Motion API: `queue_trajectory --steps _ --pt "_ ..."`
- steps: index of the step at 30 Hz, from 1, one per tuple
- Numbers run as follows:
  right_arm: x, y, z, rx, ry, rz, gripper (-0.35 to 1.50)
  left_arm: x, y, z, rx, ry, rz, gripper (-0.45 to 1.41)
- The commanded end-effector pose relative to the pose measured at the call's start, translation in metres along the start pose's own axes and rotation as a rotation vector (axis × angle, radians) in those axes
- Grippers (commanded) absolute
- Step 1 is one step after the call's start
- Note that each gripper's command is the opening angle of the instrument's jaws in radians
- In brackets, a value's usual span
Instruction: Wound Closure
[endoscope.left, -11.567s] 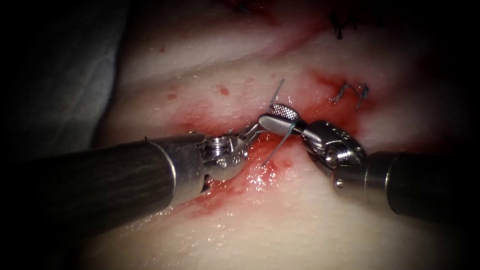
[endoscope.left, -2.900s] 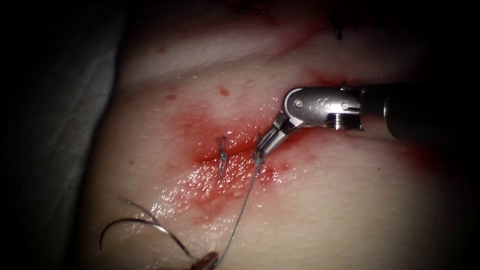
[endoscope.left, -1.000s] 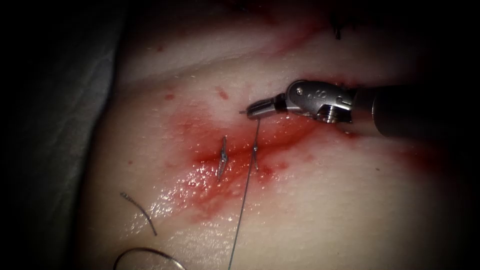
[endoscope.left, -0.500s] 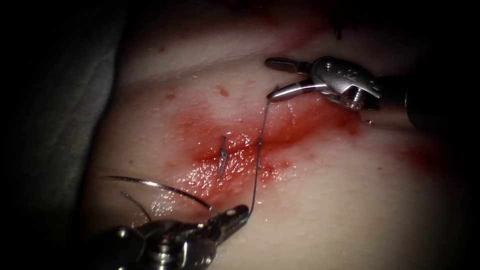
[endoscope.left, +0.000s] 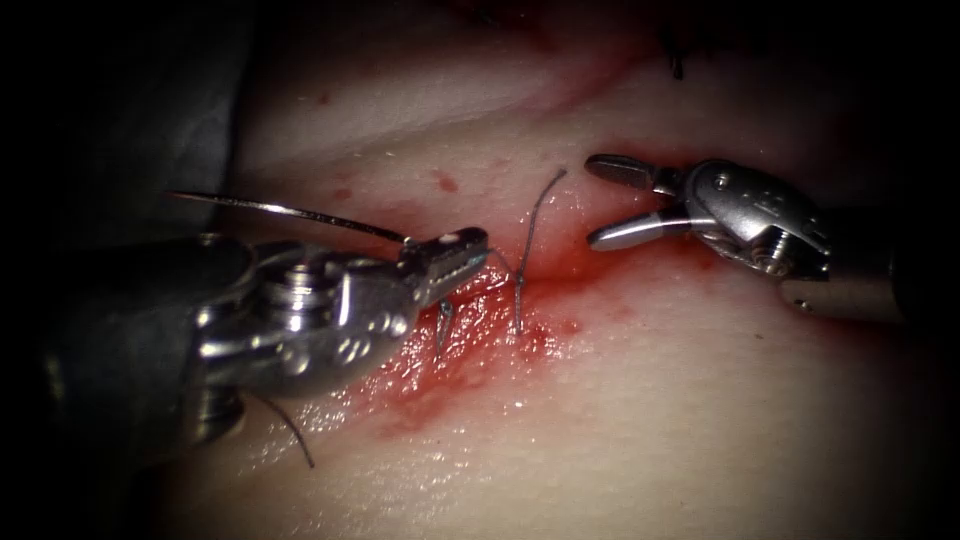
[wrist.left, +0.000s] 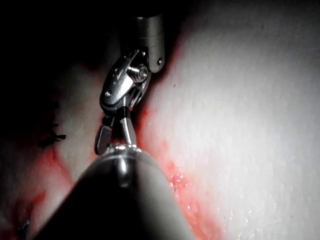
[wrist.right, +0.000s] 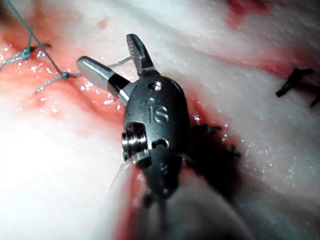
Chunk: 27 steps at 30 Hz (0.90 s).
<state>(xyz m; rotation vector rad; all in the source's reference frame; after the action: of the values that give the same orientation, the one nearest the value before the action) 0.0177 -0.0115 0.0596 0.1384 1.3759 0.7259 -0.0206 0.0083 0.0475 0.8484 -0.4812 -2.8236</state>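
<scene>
Gripping the needle (endoscope.left: 290, 211) near its tail, apparently, the left claw (endoscope.left: 455, 250) stays clenched; the right claw (endoscope.left: 615, 205) gapes empty.

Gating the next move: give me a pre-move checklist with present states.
1. Left end effector shut on needle, near one end: ok.
2. Needle out of tissue: ok.
3. Right end effector open, holding nothing: ok.
4. Thread tail stands free at the stitch, between the two end effectors: ok.
5. Thread from needle to stitch, slack or taut: cannot tell.
6. Cut end lying loose on tissue by the left shaft: not ok, could probably snag.
</scene>
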Motion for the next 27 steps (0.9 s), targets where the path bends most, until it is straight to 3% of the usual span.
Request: queue_trajectory --steps 1,2,9,18,27 --pt "-0.0009 -0.0011 0.0013 -0.002 0.017 0.005 -0.27 -0.0003 0.0 0.0011 -0.002 0.001 0.0 -0.45" --pt "-0.0009 -0.0013 0.0014 -0.006 0.023 0.006 -0.35 -0.0006 -0.0001 0.0015 0.002 0.002 0.0 -0.45" --pt "-0.0012 -0.002 0.0036 -0.072 0.029 -0.016 -0.35 -0.0032 -0.001 0.0039 -0.023 0.004 0.006 -0.45" --pt "-0.0034 -0.0029 0.0065 -0.04 0.016 -0.057 -0.35 -0.0047 -0.0016 0.0059 -0.059 0.04 0.022 -0.45" --pt "-0.0029 -0.0032 0.007 0.068 0.192 -0.049 -0.35 -0.0069 -0.0008 0.0099 -0.053 -0.002 0.032 -0.45"
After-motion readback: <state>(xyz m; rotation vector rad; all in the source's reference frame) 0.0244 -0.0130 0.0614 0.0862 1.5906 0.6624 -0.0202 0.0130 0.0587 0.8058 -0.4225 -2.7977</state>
